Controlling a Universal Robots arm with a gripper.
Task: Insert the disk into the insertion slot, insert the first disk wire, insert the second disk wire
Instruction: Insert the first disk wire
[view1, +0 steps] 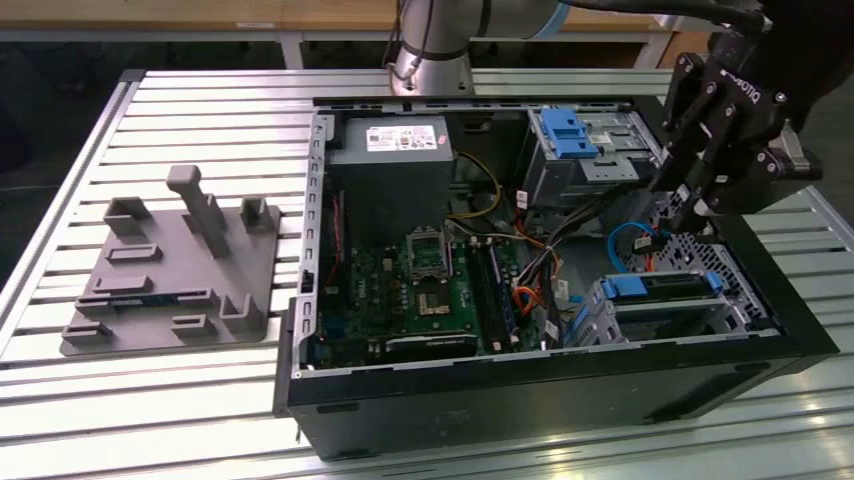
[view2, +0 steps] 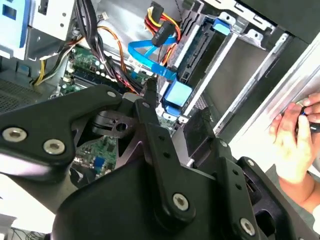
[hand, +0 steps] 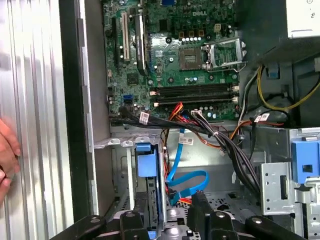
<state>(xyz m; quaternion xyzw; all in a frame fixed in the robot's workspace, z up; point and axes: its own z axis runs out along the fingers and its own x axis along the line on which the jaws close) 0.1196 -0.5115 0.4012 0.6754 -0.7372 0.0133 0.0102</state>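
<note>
The disk lies in its blue frame inside the insertion slot, the silver cage at the case's corner on the exterior view's right. In the first wrist view the disk's blue frame end shows inside the cage wall. A blue disk wire loops loosely just beside the disk's end; whether it is plugged in cannot be told. A red, yellow and orange wire with a black plug hangs beside the blue wire. My gripper hovers above the wires, open, nothing between its fingers.
The taller bay with a blue latch stands behind the cage. The motherboard and black cable bundles fill the case. A person's hands hold a small black object at the table's edge. A grey fixture plate lies at the exterior view's left.
</note>
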